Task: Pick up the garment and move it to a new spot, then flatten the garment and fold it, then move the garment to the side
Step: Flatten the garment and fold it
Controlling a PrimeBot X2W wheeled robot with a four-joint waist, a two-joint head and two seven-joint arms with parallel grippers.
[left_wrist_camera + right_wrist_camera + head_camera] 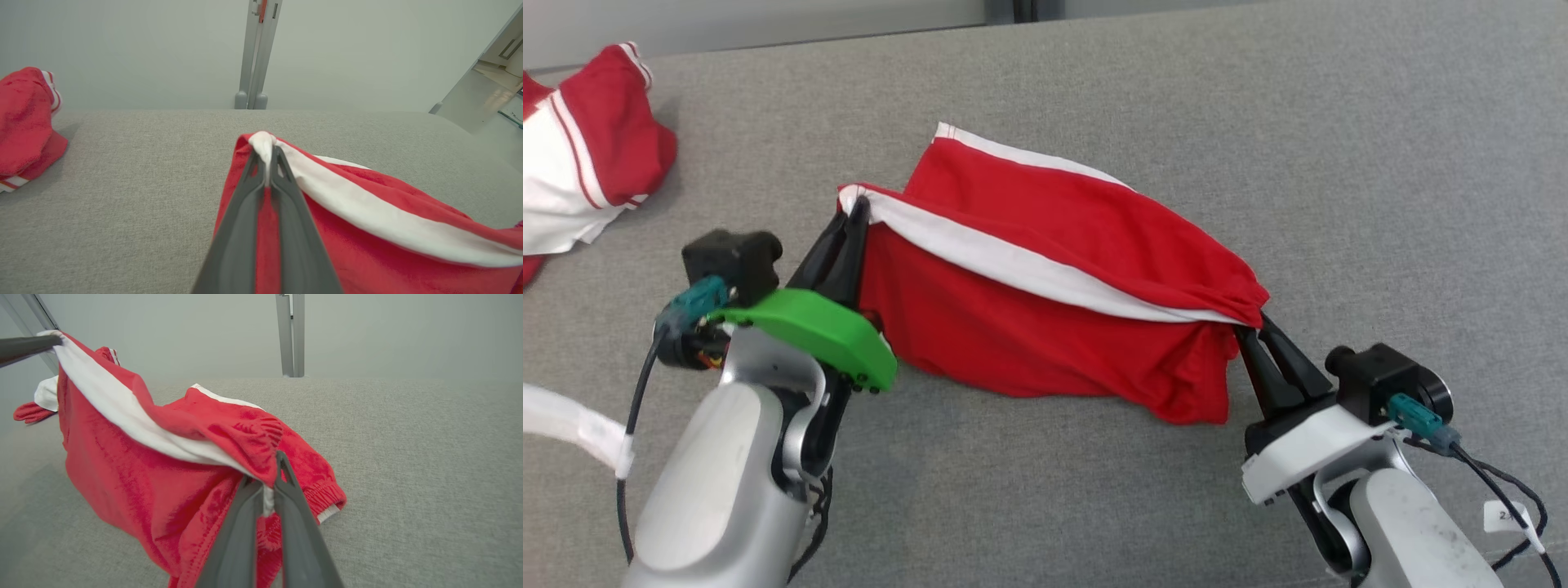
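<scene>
Item: one red garment (1045, 327) with a white band. We find it held up and stretched between both arms over the grey worktop (1380, 163), its far part trailing on the surface.
Left fingers (849, 233): pressed together on the white-banded corner at the garment's left end.
Right fingers (1252, 351): clamped on the bunched red corner at its right end.
We also list a second red-and-white garment (580, 163), heaped at the worktop's far left, well apart.
</scene>
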